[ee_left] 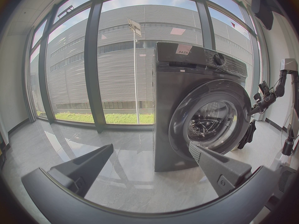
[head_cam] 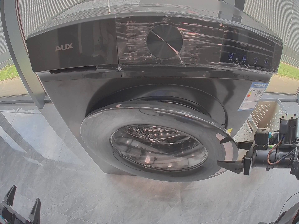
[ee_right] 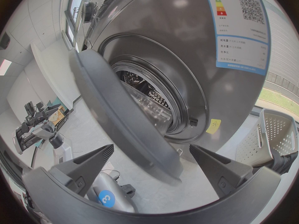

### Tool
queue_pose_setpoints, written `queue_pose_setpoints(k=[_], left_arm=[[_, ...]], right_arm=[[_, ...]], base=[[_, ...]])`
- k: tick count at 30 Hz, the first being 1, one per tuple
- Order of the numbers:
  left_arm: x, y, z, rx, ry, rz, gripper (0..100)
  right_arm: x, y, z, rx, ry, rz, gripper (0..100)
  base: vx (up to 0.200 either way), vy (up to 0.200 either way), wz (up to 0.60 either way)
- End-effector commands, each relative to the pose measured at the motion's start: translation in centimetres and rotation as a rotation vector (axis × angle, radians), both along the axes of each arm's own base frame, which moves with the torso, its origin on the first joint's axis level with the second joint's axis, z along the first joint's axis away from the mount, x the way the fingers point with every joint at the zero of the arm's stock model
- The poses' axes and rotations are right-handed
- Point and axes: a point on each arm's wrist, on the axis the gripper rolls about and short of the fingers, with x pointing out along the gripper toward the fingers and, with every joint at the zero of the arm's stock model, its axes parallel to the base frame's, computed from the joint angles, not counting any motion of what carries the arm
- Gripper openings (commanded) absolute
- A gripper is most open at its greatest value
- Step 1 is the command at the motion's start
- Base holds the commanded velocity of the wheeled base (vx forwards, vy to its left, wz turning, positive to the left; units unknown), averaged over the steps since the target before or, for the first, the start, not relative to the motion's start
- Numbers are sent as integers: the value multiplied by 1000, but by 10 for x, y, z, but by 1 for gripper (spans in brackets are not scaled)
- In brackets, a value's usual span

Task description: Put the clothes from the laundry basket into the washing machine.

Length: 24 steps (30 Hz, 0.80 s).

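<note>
Washing machine [head_cam: 78, 87] — grey front-loader, stood before the window. Door [head_cam: 99, 131] — round, glazed, found partly ajar, free edge toward the robot's right. Laundry basket [head_cam: 268, 115] — pale, perforated, set on the floor just beside the machine's right side; dark clothes [ee_right: 283, 162] are draped over its rim, none loaded yet. Right gripper [head_cam: 220, 152] — jaws spread wide astride the door's free edge, contact not discernible. Left gripper [head_cam: 25, 193] — held low, well apart, jaws wide, nothing held. Door is judged best drawn along its hinge arc, fully clear, before clothes are fetched.
</note>
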Motion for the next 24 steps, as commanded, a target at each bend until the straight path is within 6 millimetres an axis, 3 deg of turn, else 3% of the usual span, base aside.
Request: queue_pose_setpoints(k=[1, 6, 12, 20, 24], left_arm=[[0, 0, -4, 0, -2, 0, 100], [0, 0, -4, 0, -2, 0, 100], [0, 0, -4, 2, -2, 0, 100], [0, 0, -4, 0, -1, 0, 100], [0, 0, -4, -1, -1, 0, 100]], right_arm=[[17, 7, -13, -14, 34, 9, 100], [8, 8, -18, -18, 52, 28, 100], [-15, 5, -17, -9, 39, 53, 100], [0, 10, -14, -8, 33, 39, 100], [6, 14, -19, -18, 55, 51, 100]], base=[[-200, 0, 0], [-40, 0, 0], [0, 0, 0], [0, 0, 0], [-200, 0, 0]])
